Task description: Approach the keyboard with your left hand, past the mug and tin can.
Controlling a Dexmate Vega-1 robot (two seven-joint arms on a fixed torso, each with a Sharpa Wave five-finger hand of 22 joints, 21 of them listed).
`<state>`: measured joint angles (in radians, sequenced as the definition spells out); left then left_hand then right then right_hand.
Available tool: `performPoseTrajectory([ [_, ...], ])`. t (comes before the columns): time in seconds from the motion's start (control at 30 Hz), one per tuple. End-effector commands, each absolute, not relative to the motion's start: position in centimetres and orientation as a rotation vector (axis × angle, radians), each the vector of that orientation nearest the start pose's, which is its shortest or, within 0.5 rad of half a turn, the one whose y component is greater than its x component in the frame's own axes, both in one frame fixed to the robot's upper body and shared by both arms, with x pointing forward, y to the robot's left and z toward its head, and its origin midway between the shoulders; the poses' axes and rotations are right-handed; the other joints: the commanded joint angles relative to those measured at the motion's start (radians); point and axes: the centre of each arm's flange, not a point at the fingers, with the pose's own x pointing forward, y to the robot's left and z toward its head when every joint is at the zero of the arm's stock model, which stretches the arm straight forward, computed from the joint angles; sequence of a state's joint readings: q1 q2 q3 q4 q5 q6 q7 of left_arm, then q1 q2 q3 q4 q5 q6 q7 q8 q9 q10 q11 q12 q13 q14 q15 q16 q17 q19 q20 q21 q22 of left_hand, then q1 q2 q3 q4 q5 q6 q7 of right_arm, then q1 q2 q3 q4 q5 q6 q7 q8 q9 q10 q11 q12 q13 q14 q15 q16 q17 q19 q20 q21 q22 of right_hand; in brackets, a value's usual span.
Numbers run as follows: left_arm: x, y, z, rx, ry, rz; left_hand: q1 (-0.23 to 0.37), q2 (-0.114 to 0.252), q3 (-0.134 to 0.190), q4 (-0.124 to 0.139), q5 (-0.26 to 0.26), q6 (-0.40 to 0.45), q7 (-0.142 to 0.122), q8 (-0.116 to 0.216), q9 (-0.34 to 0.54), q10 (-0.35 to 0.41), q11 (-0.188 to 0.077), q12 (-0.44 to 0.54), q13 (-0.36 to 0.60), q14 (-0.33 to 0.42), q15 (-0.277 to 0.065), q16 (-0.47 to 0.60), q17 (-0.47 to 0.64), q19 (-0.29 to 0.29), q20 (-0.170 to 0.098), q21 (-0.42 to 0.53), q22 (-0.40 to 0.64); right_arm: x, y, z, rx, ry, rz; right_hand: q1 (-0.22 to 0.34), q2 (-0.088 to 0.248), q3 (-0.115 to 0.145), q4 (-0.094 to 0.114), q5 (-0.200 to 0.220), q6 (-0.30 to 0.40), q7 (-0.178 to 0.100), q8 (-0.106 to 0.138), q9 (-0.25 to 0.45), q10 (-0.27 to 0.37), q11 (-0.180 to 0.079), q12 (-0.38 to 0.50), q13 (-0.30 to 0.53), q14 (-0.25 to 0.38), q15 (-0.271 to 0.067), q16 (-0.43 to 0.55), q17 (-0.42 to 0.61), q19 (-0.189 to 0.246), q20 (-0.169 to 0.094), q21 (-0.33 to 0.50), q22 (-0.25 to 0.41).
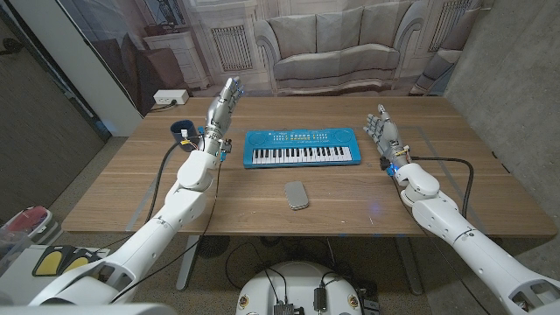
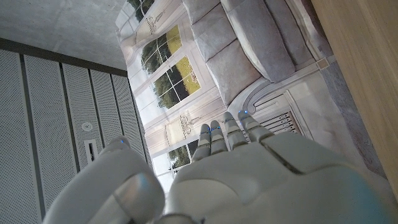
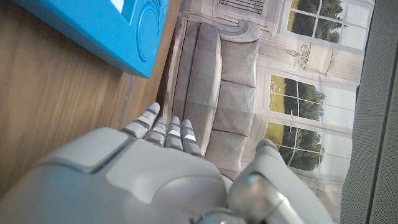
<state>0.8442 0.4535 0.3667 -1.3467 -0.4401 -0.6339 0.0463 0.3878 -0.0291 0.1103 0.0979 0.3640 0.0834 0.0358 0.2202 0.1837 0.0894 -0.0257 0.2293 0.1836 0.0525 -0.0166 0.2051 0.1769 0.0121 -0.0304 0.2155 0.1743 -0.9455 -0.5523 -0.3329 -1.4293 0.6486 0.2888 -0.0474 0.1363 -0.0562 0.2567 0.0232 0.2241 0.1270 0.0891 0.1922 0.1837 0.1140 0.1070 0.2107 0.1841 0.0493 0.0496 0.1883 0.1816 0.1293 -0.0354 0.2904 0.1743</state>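
The blue toy keyboard [image 1: 302, 147] lies across the middle of the wooden table [image 1: 350, 206]; one blue corner of the keyboard [image 3: 106, 28] appears in the right wrist view. My left hand [image 1: 223, 105] is raised above the table's far left part, left of the keyboard, fingers stretched out and holding nothing; the same hand [image 2: 249, 168] points at the backdrop in its wrist view. A dark mug [image 1: 182, 131] stands just left of that forearm, partly hidden. A flat grey tin [image 1: 297, 195] lies in front of the keyboard. My right hand [image 1: 381, 129] stands open right of the keyboard.
A printed backdrop of a sofa [image 1: 337, 44] hangs behind the table. A white box [image 1: 169, 95] sits on the table's far left corner. Cables run along both forearms. Bare wood lies right of the keyboard and along the front edge.
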Motion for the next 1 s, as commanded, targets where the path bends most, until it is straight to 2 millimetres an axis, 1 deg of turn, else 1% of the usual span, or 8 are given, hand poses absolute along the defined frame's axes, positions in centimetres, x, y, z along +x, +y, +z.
performPoseTrajectory([
  [0.03,59.0,25.2,2.8,0.074,-1.054,-0.163,0.006,0.006,0.001,-0.004,0.009,0.01,-0.002,0.006,0.003,0.009,-0.001,0.001,0.005,0.006,-0.001,0.0,0.003,0.004,-0.039,0.001,0.003,62.7,-30.1,-4.0,0.053,-0.609,0.167,-0.001,0.005,-0.002,0.001,0.002,0.009,-0.004,0.006,0.003,0.012,0.0,0.008,0.004,0.01,0.002,0.004,0.002,0.013,-0.024,-0.005,0.005],
  [0.27,58.5,24.6,3.1,0.11,-1.094,-0.144,0.01,0.008,0.001,-0.005,0.011,0.017,-0.002,0.007,0.003,0.012,0.0,0.0,0.005,0.011,-0.002,-0.001,0.003,0.008,-0.038,0.0,0.003,62.8,-30.1,-3.9,0.053,-0.612,0.169,-0.001,0.005,-0.003,0.001,0.002,0.01,-0.004,0.006,0.003,0.013,0.0,0.008,0.004,0.01,0.002,0.003,0.003,0.015,-0.024,-0.007,0.005],
  [0.5,58.1,24.1,3.3,0.133,-1.127,-0.138,0.014,0.011,0.001,-0.007,0.013,0.021,-0.002,0.006,0.003,0.018,-0.006,0.0,0.005,0.014,-0.004,-0.002,0.003,0.009,-0.038,-0.001,0.003,62.6,-30.1,-4.1,0.058,-0.614,0.165,-0.001,0.005,-0.004,0.0,0.002,0.01,-0.006,0.005,0.003,0.012,0.0,0.007,0.004,0.01,0.001,0.003,0.003,0.015,-0.023,-0.01,0.005],
  [0.63,57.9,23.9,3.3,0.145,-1.151,-0.124,0.017,0.013,0.001,-0.008,0.014,0.026,-0.004,0.006,0.003,0.021,-0.014,-0.001,0.005,0.017,-0.006,-0.002,0.003,0.011,-0.038,-0.001,0.003,62.4,-30.2,-4.1,0.058,-0.619,0.158,-0.002,0.006,-0.004,0.0,0.002,0.009,-0.006,0.005,0.003,0.012,0.0,0.007,0.004,0.011,0.002,0.003,0.003,0.016,-0.023,-0.011,0.005],
  [0.73,57.8,23.8,3.3,0.158,-1.167,-0.111,0.02,0.014,0.001,-0.009,0.015,0.032,-0.005,0.007,0.003,0.025,-0.01,-0.001,0.005,0.023,-0.009,-0.001,0.003,0.011,-0.038,-0.002,0.003,62.3,-30.2,-4.0,0.057,-0.622,0.155,-0.002,0.006,-0.005,0.0,0.002,0.01,-0.007,0.005,0.003,0.012,0.0,0.007,0.004,0.012,0.003,0.003,0.003,0.016,-0.023,-0.012,0.005],
  [0.8,57.8,23.8,3.3,0.176,-1.181,-0.093,0.022,0.015,0.001,-0.009,0.016,0.034,-0.005,0.007,0.003,0.027,-0.015,-0.001,0.005,0.024,-0.009,-0.002,0.003,0.012,-0.038,-0.002,0.003,62.2,-30.2,-4.0,0.057,-0.623,0.154,-0.002,0.006,-0.005,0.0,0.002,0.01,-0.006,0.005,0.003,0.012,0.0,0.007,0.004,0.011,0.002,0.003,0.003,0.017,-0.024,-0.012,0.005],
  [0.9,57.6,23.7,3.3,0.216,-1.199,-0.067,0.024,0.016,0.001,-0.01,0.017,0.035,-0.006,0.007,0.003,0.027,-0.011,-0.002,0.005,0.025,-0.01,-0.002,0.003,0.013,-0.039,-0.002,0.003,62.3,-30.1,-3.9,0.058,-0.623,0.153,-0.002,0.006,-0.005,0.0,0.002,0.009,-0.007,0.004,0.003,0.012,-0.001,0.007,0.004,0.012,0.002,0.003,0.003,0.017,-0.023,-0.013,0.005],
  [1.0,57.5,23.6,3.4,0.237,-1.21,-0.056,0.026,0.018,0.001,-0.011,0.018,0.035,-0.007,0.006,0.003,0.027,-0.014,-0.003,0.005,0.025,-0.009,-0.003,0.003,0.013,-0.039,-0.003,0.003,62.3,-30.0,-3.9,0.06,-0.622,0.154,-0.001,0.007,-0.006,0.0,0.002,0.01,-0.007,0.004,0.003,0.013,0.0,0.007,0.004,0.013,0.002,0.003,0.003,0.017,-0.023,-0.014,0.006],
])
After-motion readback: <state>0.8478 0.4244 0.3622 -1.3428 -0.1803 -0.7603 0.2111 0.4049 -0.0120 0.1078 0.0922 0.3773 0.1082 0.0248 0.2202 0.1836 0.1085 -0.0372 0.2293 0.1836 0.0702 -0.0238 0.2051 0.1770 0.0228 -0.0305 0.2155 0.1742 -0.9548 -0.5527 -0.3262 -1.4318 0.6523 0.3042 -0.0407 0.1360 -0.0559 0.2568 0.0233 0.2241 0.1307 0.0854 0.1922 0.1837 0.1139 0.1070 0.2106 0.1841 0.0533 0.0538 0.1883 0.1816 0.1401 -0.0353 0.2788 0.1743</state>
